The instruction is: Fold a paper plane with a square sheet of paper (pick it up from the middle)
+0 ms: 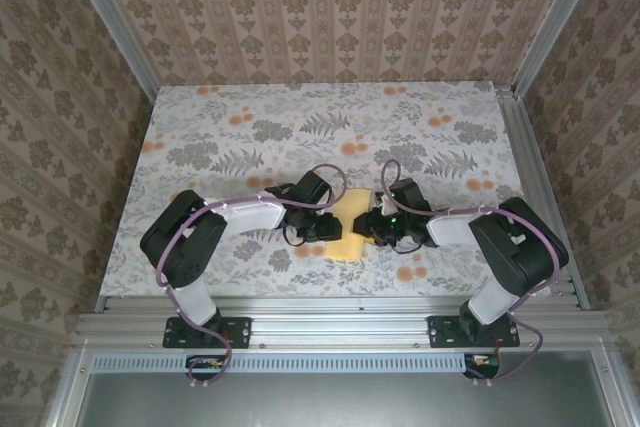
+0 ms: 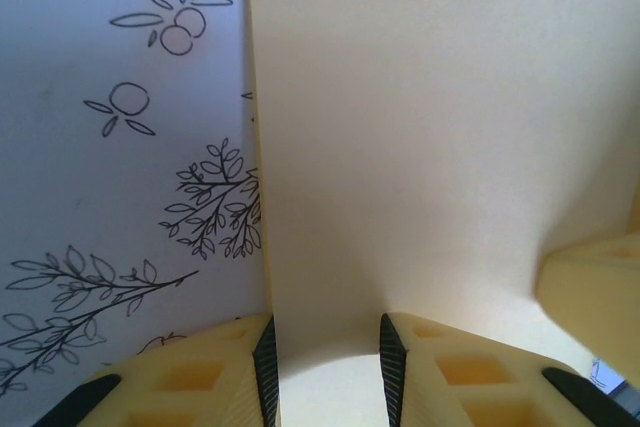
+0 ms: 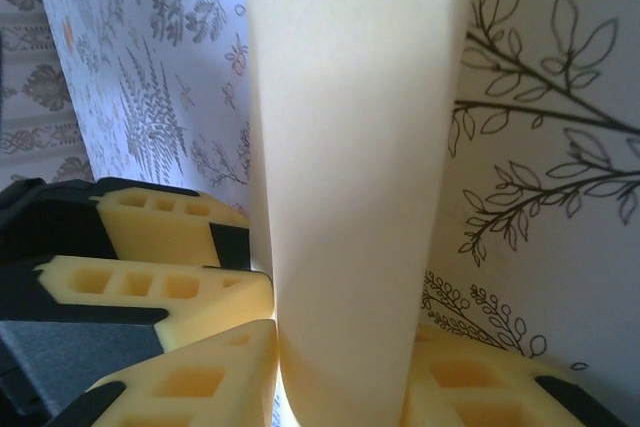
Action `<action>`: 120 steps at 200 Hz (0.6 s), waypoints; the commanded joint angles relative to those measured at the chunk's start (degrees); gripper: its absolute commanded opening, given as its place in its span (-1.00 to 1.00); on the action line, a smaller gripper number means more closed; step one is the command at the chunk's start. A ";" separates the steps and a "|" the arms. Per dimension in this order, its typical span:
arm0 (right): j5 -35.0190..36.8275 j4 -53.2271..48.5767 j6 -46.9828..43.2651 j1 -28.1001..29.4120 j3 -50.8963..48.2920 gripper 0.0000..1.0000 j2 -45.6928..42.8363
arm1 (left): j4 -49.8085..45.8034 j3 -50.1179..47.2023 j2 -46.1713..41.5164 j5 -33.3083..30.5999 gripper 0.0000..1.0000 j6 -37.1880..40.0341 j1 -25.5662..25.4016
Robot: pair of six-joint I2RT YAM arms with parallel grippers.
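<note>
The left gripper (image 2: 328, 375) pinches a raised hump of the square sheet of paper (image 2: 430, 147). The sheet fills the gap between its fingers and spreads ahead and to its right over the flowered cloth (image 2: 110, 207). The right gripper (image 3: 340, 382) has an arched band of the same sheet between its fingers, with cloth on either side.
</note>
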 commanded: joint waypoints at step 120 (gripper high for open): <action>-1.37 -1.96 0.33 0.33 1.99 -0.89 -4.63 | -4.49 0.15 -11.14 1.25 -0.05 1.56 3.65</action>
